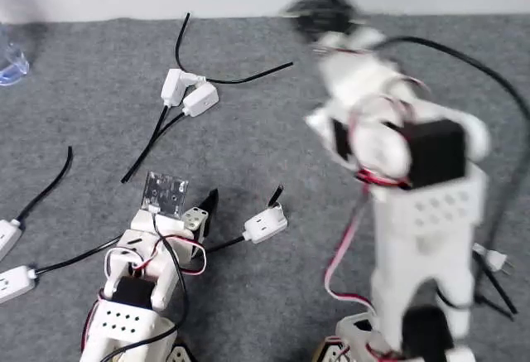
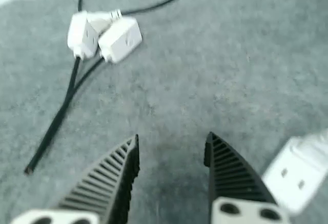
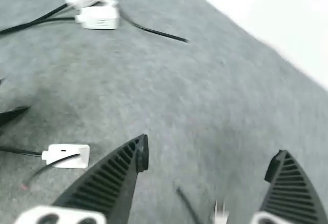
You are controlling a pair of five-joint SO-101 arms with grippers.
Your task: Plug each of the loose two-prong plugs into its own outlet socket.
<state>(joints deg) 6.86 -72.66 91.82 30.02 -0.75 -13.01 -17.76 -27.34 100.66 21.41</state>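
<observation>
**A:** High view question from someone standing by the table: which arm should take the loose plug (image 1: 494,258)? It's on the grey mat (image 1: 290,130) right by the right arm's base, well apart from the left gripper (image 1: 205,205).

**B:** Right arm, easy, it's way nearer. Catch is that the right gripper (image 3: 205,183) is out over the far side of the mat, so the plug lies back toward its own base. The plug is too small for me to call which way the prongs point.

**A:** Is it holding anything?

**B:** Nope. The fingers are parted wide, with nothing between them but mat.

**A:** And the left one?

**B:** Also parted, less wide, and empty. It's low over the mat with a socket (image 1: 265,225) just beside it on its right. The socket's long axis runs roughly across the table, and its cord trails back toward the left arm.

**A:** So I'd guess left steadies the socket and right fetches the plug.

**B:** That's my read too, just a guess though.
</observation>
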